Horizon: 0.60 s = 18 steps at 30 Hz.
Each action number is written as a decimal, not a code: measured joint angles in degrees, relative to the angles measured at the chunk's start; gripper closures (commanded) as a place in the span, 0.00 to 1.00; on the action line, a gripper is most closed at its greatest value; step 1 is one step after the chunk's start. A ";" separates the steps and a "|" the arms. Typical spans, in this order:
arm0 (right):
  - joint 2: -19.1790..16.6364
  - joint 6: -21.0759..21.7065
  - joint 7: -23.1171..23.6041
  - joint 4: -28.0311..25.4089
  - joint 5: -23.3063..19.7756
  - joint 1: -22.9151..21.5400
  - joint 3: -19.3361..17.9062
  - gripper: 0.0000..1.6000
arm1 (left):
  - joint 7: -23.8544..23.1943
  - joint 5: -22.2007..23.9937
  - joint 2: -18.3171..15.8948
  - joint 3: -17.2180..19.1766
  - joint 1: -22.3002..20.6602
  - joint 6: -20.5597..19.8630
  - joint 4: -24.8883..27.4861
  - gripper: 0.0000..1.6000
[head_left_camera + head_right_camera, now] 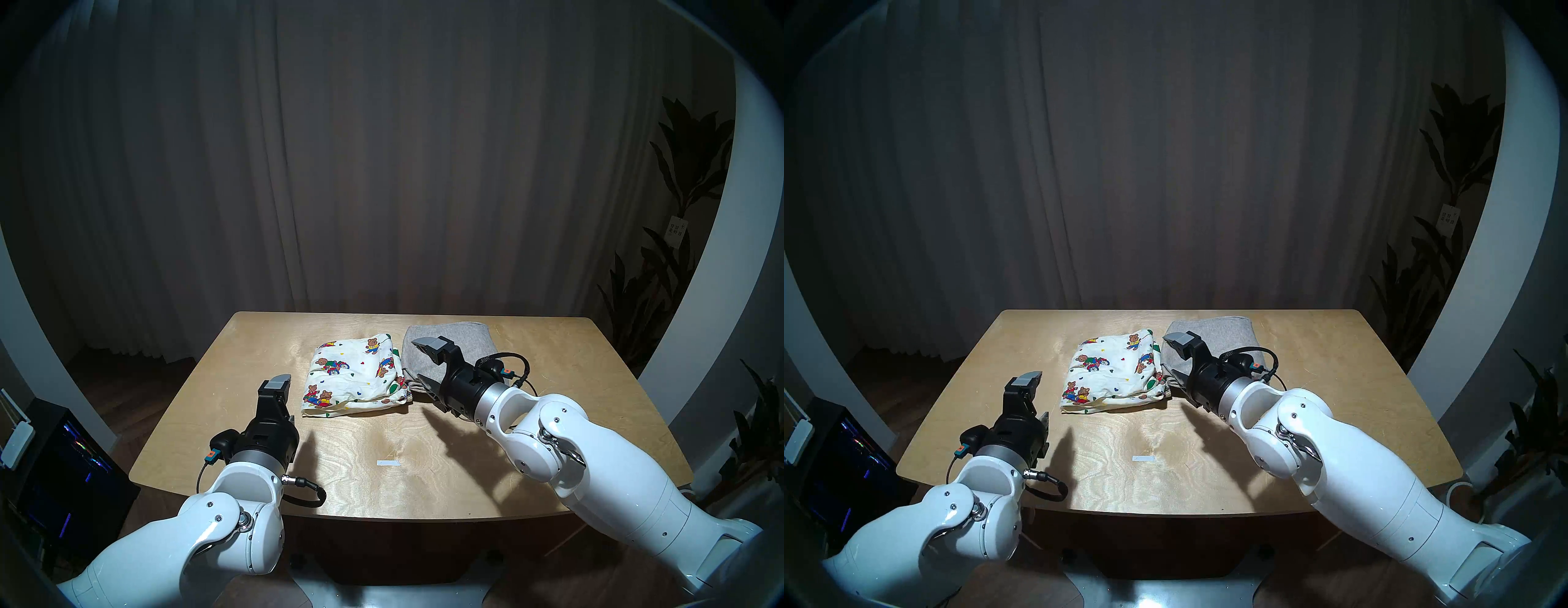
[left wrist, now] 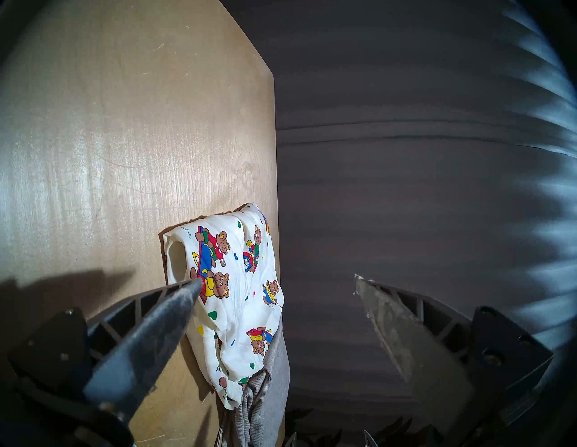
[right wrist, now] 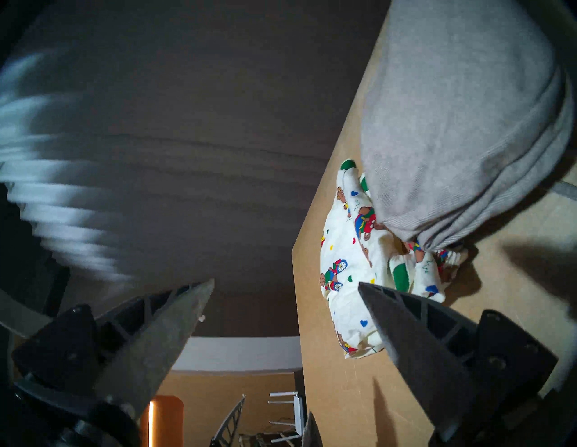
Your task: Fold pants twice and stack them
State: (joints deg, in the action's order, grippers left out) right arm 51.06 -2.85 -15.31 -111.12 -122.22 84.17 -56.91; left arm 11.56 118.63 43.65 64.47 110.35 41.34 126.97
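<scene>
I see two folded pairs side by side at the far middle of the table (image 1: 237,407), a pale plywood top with wavy grain and rounded corners. The bear shorts (image 1: 355,373) are thin cream cotton, crumpled into a loose rectangle with a puffy near edge. The grey shorts (image 1: 466,339) are a soft heather knit, folded into a rounded pad; their ribbed waistband bunches at the near corner, where they touch the bear shorts and seem to overlap them slightly.

My left pincer (image 1: 285,397) hovers left of the bear shorts, its ribbed black fingers spread wide and holding nothing. My right pincer (image 1: 424,363) hangs over the grey shorts, also wide open and empty; it covers much of their near half in the head views.

A small white strip (image 1: 388,463) lies flat on the near table; I can't make out what it is. Both wrist views are turned sideways, and the curtain (image 1: 382,148) behind is smeared.
</scene>
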 measured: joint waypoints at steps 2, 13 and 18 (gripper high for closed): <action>-0.16 -2.29 -2.51 -1.18 -1.85 0.98 -1.36 0.00 | 0.66 0.27 -0.02 -0.53 -0.70 -1.33 -0.23 0.00; -1.68 -13.32 -15.18 -7.87 -9.15 5.66 -8.67 0.00 | 4.65 2.50 1.01 -3.47 -5.56 -8.15 -2.83 0.00; -2.33 -18.26 -20.86 -11.13 -11.51 7.51 -11.34 0.00 | 7.28 3.19 1.89 -3.99 -8.17 -10.45 -4.87 0.00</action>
State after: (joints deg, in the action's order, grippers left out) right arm 48.74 -21.11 -36.16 -122.26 -133.72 91.68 -68.25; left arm 18.84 121.82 45.54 60.47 102.19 30.89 122.10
